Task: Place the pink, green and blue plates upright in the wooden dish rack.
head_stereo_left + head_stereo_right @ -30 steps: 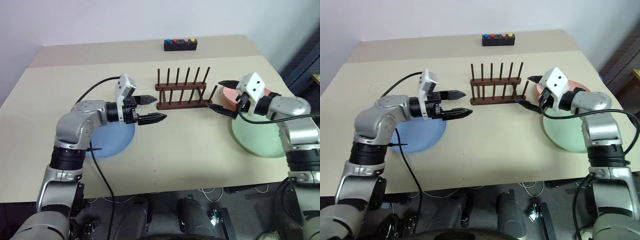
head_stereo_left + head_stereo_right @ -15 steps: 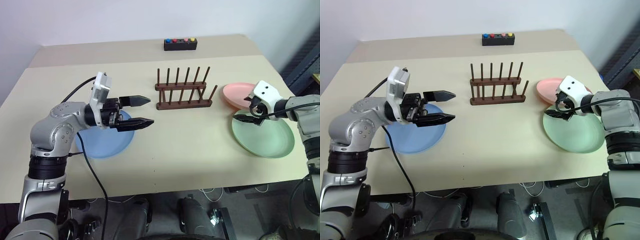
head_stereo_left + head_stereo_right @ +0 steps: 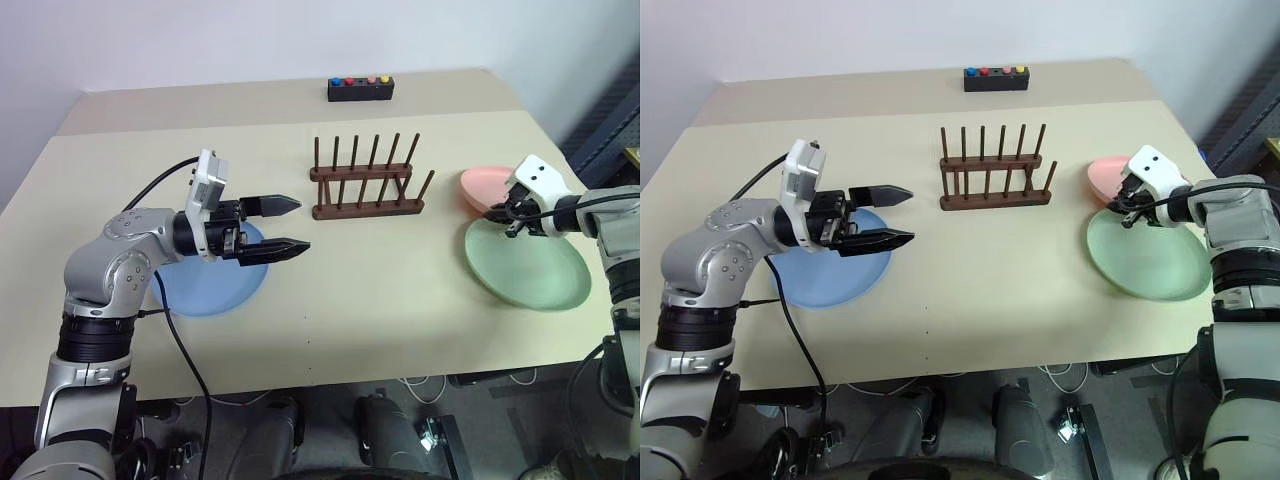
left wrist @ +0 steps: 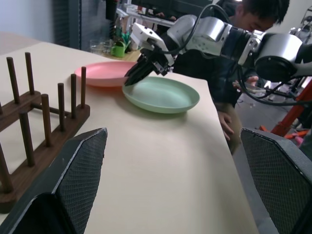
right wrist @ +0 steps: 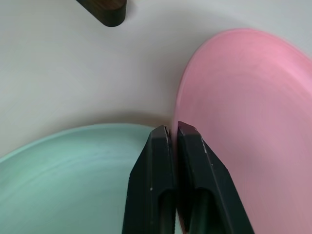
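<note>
Presently on the beige tabletop (image 3: 380, 300):

Small dark brown wooden dish rack (image 3: 362, 186), two base rails with rows of thin upright pegs, standing near the table's middle toward the far side; no plate in it.

Round flat blue plate (image 3: 210, 280), lying flat on the robot's left side, partly under the left arm.

Round flat green plate (image 3: 535, 268), lying flat on the right side, toward the near edge.

Round flat pink plate (image 3: 482, 187), lying flat just beyond the green plate, its near rim meeting or slightly overlapping the green one's far rim; which, I cannot tell.

Small black box with coloured buttons (image 3: 361, 89), at the far edge, well apart from the rack.

Left gripper (image 3: 290, 225), fingers spread wide and holding nothing, pointing level toward the right, above the table between the blue plate and the rack.

Right gripper (image 5: 173, 132), fingers pressed together, tips at the pink plate's near rim where it borders the green plate; the rim's edge runs into the narrow slit between them, so they appear pinched on it.

Person (image 4: 253, 19), partly visible behind the right arm in the left wrist view.
</note>
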{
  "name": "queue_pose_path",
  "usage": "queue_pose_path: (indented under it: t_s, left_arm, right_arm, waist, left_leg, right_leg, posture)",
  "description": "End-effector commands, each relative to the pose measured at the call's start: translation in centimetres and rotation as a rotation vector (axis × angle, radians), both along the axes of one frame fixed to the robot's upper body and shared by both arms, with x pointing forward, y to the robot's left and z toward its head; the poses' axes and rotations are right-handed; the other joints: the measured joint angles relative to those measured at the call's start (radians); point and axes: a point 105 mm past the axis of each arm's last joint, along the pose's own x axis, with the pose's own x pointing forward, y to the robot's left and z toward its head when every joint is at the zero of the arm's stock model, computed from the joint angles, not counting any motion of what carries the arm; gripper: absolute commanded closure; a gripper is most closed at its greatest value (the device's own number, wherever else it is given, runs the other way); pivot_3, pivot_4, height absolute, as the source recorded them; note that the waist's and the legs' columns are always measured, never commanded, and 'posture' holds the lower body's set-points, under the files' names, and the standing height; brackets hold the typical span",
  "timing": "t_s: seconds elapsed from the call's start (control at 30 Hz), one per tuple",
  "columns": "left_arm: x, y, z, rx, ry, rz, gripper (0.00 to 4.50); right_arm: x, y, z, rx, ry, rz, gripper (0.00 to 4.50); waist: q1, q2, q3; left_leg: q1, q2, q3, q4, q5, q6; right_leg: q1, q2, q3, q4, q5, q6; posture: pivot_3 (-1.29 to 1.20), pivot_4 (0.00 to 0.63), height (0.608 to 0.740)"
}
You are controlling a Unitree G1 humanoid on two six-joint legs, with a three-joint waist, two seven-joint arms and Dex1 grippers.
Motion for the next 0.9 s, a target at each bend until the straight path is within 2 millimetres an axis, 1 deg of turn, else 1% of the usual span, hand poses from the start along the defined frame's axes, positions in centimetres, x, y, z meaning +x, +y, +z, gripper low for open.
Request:
queue_pose_path:
  t_s: [0.03, 0.1, 0.13, 0.2, 0.23, 0.27, 0.33, 0.43, 0.5, 0.57, 0.6, 0.67, 0.77, 0.9]
  left_arm:
    - [0.1, 0.0, 1.0, -0.012, -0.046, 0.000, 0.00]
    - [0.4, -0.2, 1.1, -0.023, -0.048, 0.007, 0.00]
    - [0.5, -0.3, 1.2, -0.028, -0.055, 0.011, 0.00]
    - [0.7, -0.3, 1.3, -0.037, -0.066, 0.020, 0.00]
    - [0.8, -0.2, 1.4, -0.042, -0.080, 0.031, 0.00]
    - [1.0, 0.0, 1.7, -0.051, -0.099, 0.044, 0.00]
    - [1.1, 0.3, 2.1, -0.063, -0.140, 0.061, 0.00]
    - [0.9, 0.7, 2.6, -0.076, -0.203, 0.071, 0.00]
    - [0.9, 0.9, 2.8, -0.080, -0.220, 0.076, 0.00]
    - [0.9, 1.0, 2.5, -0.068, -0.212, 0.080, 0.00]
    - [0.9, 1.0, 2.3, -0.061, -0.211, 0.084, 0.00]
    - [0.8, 1.1, 2.1, -0.055, -0.209, 0.087, 0.00]
    - [0.7, 1.2, 1.8, -0.056, -0.197, 0.095, 0.00]
    - [0.7, 1.2, 1.4, -0.052, -0.186, 0.103, 0.00]
  right_arm:
    - [0.8, -0.3, 5.8, 0.027, -0.193, -0.009, 4.46]
    - [1.6, -0.1, 8.6, 0.067, -0.318, -0.037, 4.46]
    - [1.9, 0.3, 10.0, 0.116, -0.376, -0.042, 4.46]
    - [2.1, 1.4, 12.3, 0.229, -0.453, -0.017, 4.46]
    - [2.1, 2.3, 14.0, 0.357, -0.495, -0.001, 4.46]
    - [1.8, 3.3, 15.9, 0.546, -0.523, 0.031, 4.46]
    - [1.1, 4.5, 18.5, 0.832, -0.519, 0.086, 4.46]
    - [0.1, 5.0, 20.9, 1.196, -0.445, 0.151, 4.46]
    - [-0.2, 5.1, 21.8, 1.360, -0.394, 0.180, 4.46]
    - [-0.4, 5.9, 21.8, 1.474, -0.322, 0.218, 4.46]
    - [-0.4, 6.3, 21.4, 1.511, -0.279, 0.230, 4.46]
    - [-0.4, 6.8, 20.9, 1.549, -0.233, 0.234, 4.46]
    - [-0.2, 7.5, 19.5, 1.629, -0.139, 0.231, 4.46]
    - [-0.3, 8.7, 17.8, 1.624, -0.069, 0.225, 4.46]
  waist:
    - [0.000, 0.001, 0.000]
    - [0.000, 0.001, 0.001]
    - [0.000, 0.001, 0.001]
    - [0.000, 0.001, 0.001]
    - [0.000, 0.001, 0.001]
    - [-0.002, 0.001, 0.001]
    - [-0.003, 0.001, 0.001]
    - [0.005, 0.001, 0.001]
    - [0.010, 0.001, 0.001]
    - [0.012, 0.001, 0.001]
    - [0.011, 0.001, 0.001]
    - [0.004, 0.001, 0.001]
    - [0.002, 0.001, 0.001]
    - [0.001, 0.001, 0.001]
  left_leg:
    - [0.000, 0.000, 0.000, 0.000, 0.000, 0.000]
    - [0.000, 0.000, 0.000, 0.000, 0.000, 0.000]
    - [0.000, 0.000, 0.000, 0.000, 0.000, 0.000]
    - [0.000, 0.000, 0.000, -0.001, 0.000, 0.000]
    - [0.000, 0.000, 0.000, -0.001, 0.000, 0.000]
    - [0.000, 0.000, 0.000, -0.001, 0.000, 0.000]
    - [0.000, 0.000, 0.000, -0.002, 0.000, 0.000]
    - [0.000, 0.001, 0.000, -0.002, 0.000, 0.000]
    - [-0.001, 0.000, -0.001, -0.002, 0.000, 0.000]
    - [-0.002, 0.000, -0.001, -0.001, 0.000, 0.000]
    - [-0.001, 0.000, -0.001, -0.001, 0.000, 0.000]
    - [-0.001, 0.000, -0.001, -0.001, 0.000, 0.000]
    - [-0.001, 0.000, -0.001, -0.002, 0.000, 0.001]
    - [-0.001, 0.000, -0.001, -0.001, 0.000, 0.001]
  right_leg:
    - [0.000, 0.000, 0.000, 0.000, 0.000, 0.000]
    - [0.000, 0.000, 0.000, 0.000, 0.000, 0.000]
    - [0.000, 0.000, 0.000, 0.000, 0.000, 0.000]
    - [-0.001, 0.000, 0.000, 0.000, 0.000, 0.000]
    - [-0.001, 0.000, 0.000, 0.000, 0.000, 0.000]
    - [-0.001, 0.000, 0.000, 0.000, 0.000, 0.000]
    - [-0.001, 0.000, 0.000, -0.001, 0.000, 0.000]
    - [-0.001, 0.000, 0.000, -0.001, 0.000, 0.000]
    - [-0.001, 0.000, 0.000, -0.002, 0.000, 0.000]
    - [-0.001, -0.001, 0.000, -0.002, 0.000, 0.000]
    - [0.000, -0.001, 0.000, -0.002, 0.000, 0.000]
    - [0.000, -0.001, 0.000, -0.001, 0.000, 0.000]
    - [-0.001, -0.001, 0.000, -0.001, 0.000, 0.000]
    - [-0.001, -0.001, 0.000, -0.001, 0.000, 0.000]
  posture:
    - [0.00, 0.150, 0.740]
    - [0.00, 0.150, 0.740]
    - [0.00, 0.150, 0.740]
    - [0.00, 0.150, 0.740]
    - [0.00, 0.150, 0.740]
    - [0.00, 0.150, 0.740]
    - [0.00, 0.150, 0.740]
    - [0.00, 0.150, 0.740]
    - [0.00, 0.150, 0.740]
    - [0.00, 0.150, 0.740]
    - [0.00, 0.150, 0.740]
    - [0.00, 0.150, 0.740]
    - [0.00, 0.150, 0.740]
    - [0.00, 0.150, 0.740]
